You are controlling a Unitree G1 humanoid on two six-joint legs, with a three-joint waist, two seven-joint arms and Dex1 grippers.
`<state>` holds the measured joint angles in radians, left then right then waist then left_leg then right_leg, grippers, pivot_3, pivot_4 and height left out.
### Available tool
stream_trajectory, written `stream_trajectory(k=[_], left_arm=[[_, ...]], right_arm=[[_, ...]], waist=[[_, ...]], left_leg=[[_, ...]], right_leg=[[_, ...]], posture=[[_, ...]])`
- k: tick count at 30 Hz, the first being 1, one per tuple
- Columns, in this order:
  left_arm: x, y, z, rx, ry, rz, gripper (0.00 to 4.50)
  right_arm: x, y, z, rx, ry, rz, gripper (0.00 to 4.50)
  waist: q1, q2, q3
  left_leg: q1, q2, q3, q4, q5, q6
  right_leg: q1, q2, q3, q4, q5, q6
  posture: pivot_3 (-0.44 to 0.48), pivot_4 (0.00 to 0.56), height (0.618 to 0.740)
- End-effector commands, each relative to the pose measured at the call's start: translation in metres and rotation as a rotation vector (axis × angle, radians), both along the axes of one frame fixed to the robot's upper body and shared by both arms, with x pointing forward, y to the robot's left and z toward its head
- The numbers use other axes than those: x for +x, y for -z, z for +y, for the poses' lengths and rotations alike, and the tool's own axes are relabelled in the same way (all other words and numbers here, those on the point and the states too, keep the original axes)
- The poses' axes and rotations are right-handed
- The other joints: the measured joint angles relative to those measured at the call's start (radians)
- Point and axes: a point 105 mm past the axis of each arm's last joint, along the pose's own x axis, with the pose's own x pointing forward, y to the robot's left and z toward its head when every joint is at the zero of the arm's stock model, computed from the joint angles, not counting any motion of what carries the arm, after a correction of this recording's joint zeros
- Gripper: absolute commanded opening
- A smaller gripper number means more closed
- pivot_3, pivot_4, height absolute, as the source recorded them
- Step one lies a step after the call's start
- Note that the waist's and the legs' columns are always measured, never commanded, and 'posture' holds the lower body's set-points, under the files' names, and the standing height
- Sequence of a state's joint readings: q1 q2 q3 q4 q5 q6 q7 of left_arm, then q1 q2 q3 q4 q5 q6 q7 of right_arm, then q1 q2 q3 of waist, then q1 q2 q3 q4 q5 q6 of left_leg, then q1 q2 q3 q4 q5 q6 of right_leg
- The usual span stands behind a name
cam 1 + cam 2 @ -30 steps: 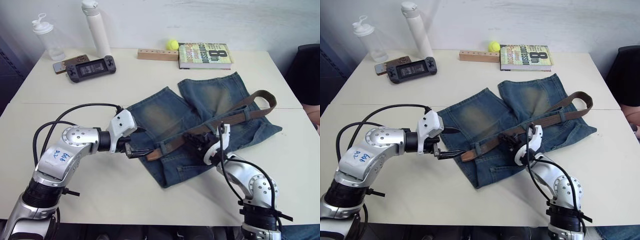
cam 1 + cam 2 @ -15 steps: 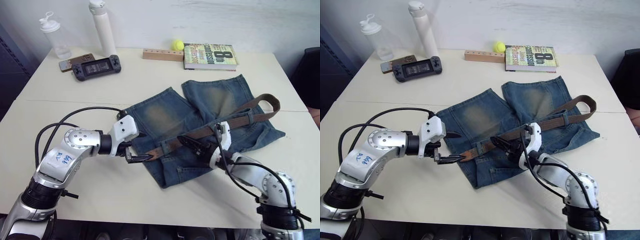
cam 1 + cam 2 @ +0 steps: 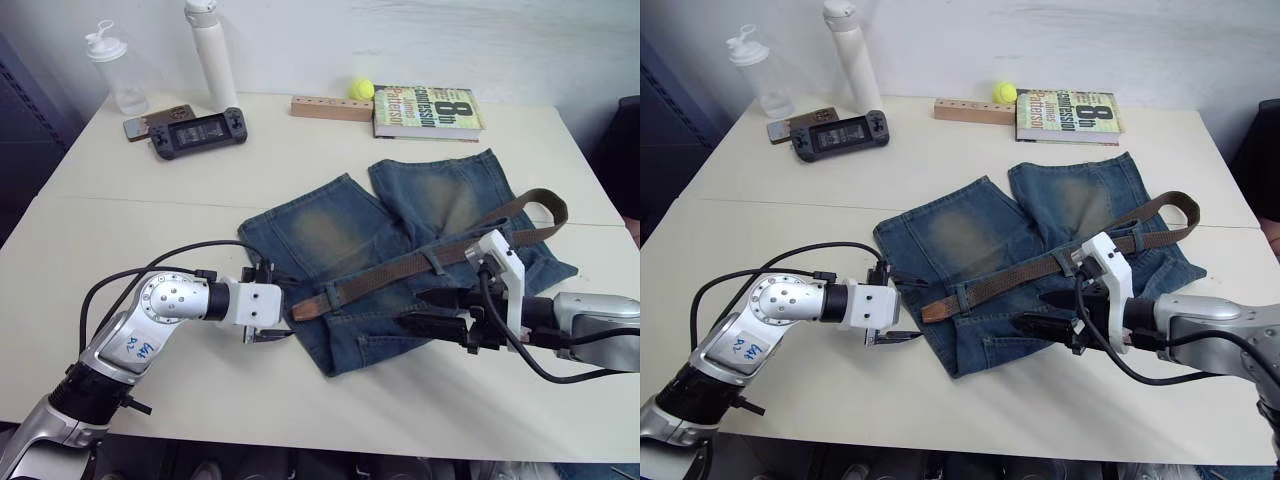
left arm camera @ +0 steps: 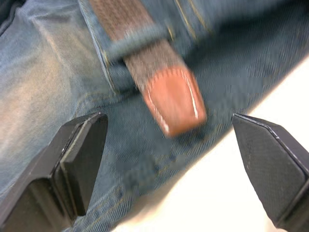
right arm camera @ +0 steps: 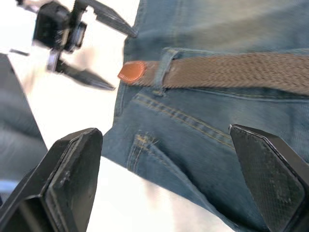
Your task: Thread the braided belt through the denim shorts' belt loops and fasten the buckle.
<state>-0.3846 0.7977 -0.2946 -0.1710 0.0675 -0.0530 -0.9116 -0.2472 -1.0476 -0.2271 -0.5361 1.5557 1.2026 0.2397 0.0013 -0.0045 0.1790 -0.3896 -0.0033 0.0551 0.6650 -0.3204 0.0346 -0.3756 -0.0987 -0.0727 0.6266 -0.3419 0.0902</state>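
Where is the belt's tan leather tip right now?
The tan leather tip lies on the denim shorts, just past a belt loop, in front of the left gripper.

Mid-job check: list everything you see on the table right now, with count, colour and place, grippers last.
denim shorts: 1, faded blue, table centre
braided belt: 1, brown, across the waistband
tan tip: 1, past a belt loop
book: 1, far edge
tennis ball: 1, yellow, beside the book
wooden block: 1, far edge
game console: 1, black, far left
bottles: 2, white and clear, far left
left gripper: open, at the tip
right gripper: open, over the shorts
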Motion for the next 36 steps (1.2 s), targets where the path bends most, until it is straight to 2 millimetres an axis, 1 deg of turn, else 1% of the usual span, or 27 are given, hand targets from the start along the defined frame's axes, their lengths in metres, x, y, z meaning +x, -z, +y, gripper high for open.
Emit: stream_trajectory(k=[1, 5, 9, 10, 12, 14, 16, 19, 22, 24, 27, 32, 36], left_arm=[[0.001, -0.005, -0.014, -0.077, -0.004, -0.054, 4.50], [-0.002, 0.006, -0.019, -0.059, 0.005, -0.052, 4.50], [0.000, 0.006, -0.022, -0.067, -0.017, -0.073, 4.50], [-0.002, 0.005, -0.024, -0.080, -0.012, -0.063, 4.50], [-0.014, -0.001, -0.028, -0.137, 0.030, 0.013, 4.50], [-0.023, -0.008, -0.026, -0.182, 0.059, 0.088, 4.50], [-0.028, -0.015, -0.026, -0.206, 0.071, 0.126, 4.50], [-0.036, -0.022, -0.034, -0.206, 0.118, 0.148, 4.50], [-0.023, -0.027, -0.042, -0.209, 0.083, 0.088, 4.50], [-0.013, -0.029, -0.043, -0.202, 0.048, 0.041, 4.50], [-0.002, -0.017, -0.038, -0.129, 0.007, -0.035, 4.50], [0.002, 0.002, -0.032, -0.058, -0.006, -0.058, 4.50], [0.001, 0.007, -0.032, -0.041, 0.000, -0.073, 4.50]], right_arm=[[-0.002, -0.010, -0.004, -0.058, -0.020, -0.062, 4.44], [-0.002, -0.013, -0.004, -0.036, -0.026, -0.074, 4.44], [-0.001, -0.012, -0.008, -0.052, -0.017, -0.074, 4.44], [-0.001, -0.012, -0.008, -0.052, -0.018, -0.074, 4.44], [-0.002, -0.012, -0.009, -0.046, -0.022, -0.071, 4.44], [-0.002, -0.012, -0.009, -0.048, -0.023, -0.071, 4.44], [-0.001, -0.012, -0.010, -0.050, -0.019, -0.073, 4.44], [0.000, -0.012, -0.011, -0.050, -0.015, -0.073, 4.44], [0.002, -0.012, -0.010, -0.053, -0.015, -0.074, 4.44], [0.003, -0.012, -0.010, -0.052, -0.012, -0.077, 4.44], [0.005, -0.013, -0.009, -0.056, -0.006, -0.084, 4.44], [0.008, -0.015, -0.009, -0.061, 0.005, -0.096, 4.44], [0.011, -0.017, -0.009, -0.065, 0.014, -0.103, 4.44]], waist=[[0.005, 0.000, 0.000], [0.011, -0.001, 0.000], [0.014, 0.000, 0.000], [0.015, 0.000, 0.000], [0.016, 0.000, 0.000], [0.016, -0.001, 0.000], [0.016, -0.001, 0.000], [0.017, 0.000, 0.000], [0.019, 0.000, 0.000], [0.020, -0.001, 0.000], [0.019, 0.000, 0.000], [0.021, -0.001, 0.000], [0.022, -0.001, 0.000]], left_leg=[[0.000, 0.000, 0.000, 0.000, 0.000, 0.000], [-0.002, 0.000, -0.001, 0.002, -0.001, 0.001], [-0.001, 0.000, -0.001, 0.003, 0.000, 0.001], [-0.001, 0.000, -0.001, 0.003, 0.000, 0.001], [-0.001, 0.000, -0.001, 0.003, 0.000, 0.001], [-0.001, 0.000, -0.001, 0.003, 0.000, 0.001], [-0.001, 0.000, -0.001, 0.003, 0.000, 0.001], [-0.001, 0.000, -0.002, 0.003, 0.000, 0.001], [-0.001, 0.000, -0.001, 0.003, 0.000, 0.001], [-0.001, 0.000, -0.001, 0.004, 0.000, 0.001], [-0.001, 0.000, -0.001, 0.003, 0.000, 0.001], [-0.001, 0.000, -0.001, 0.003, 0.000, 0.001], [-0.001, 0.000, -0.001, 0.004, 0.000, 0.001]], right_leg=[[0.000, 0.000, 0.000, 0.000, 0.000, 0.001], [0.000, 0.000, -0.002, -0.001, 0.001, 0.002], [0.002, 0.000, -0.002, -0.001, 0.001, 0.002], [0.002, 0.000, -0.002, -0.001, 0.001, 0.002], [0.002, 0.000, -0.002, -0.001, 0.001, 0.002], [0.001, 0.000, -0.002, -0.001, 0.001, 0.002], [0.001, 0.000, -0.003, -0.001, 0.001, 0.002], [0.002, 0.000, -0.003, -0.001, 0.001, 0.002], [0.002, 0.000, -0.003, -0.001, 0.001, 0.002], [0.002, 0.000, -0.003, -0.001, 0.001, 0.002], [0.002, 0.001, -0.003, -0.001, 0.001, 0.002], [0.002, 0.001, -0.003, -0.001, 0.001, 0.002], [0.002, 0.000, -0.003, -0.001, 0.001, 0.002]], posture=[[0.000, 0.150, 0.738], [0.000, 0.150, 0.738], [0.000, 0.150, 0.738], [0.000, 0.150, 0.738], [0.000, 0.150, 0.738], [0.000, 0.150, 0.738], [0.000, 0.150, 0.738], [0.000, 0.150, 0.738], [0.000, 0.150, 0.738], [0.000, 0.150, 0.738], [0.000, 0.150, 0.738], [0.000, 0.150, 0.738], [0.000, 0.150, 0.738]])
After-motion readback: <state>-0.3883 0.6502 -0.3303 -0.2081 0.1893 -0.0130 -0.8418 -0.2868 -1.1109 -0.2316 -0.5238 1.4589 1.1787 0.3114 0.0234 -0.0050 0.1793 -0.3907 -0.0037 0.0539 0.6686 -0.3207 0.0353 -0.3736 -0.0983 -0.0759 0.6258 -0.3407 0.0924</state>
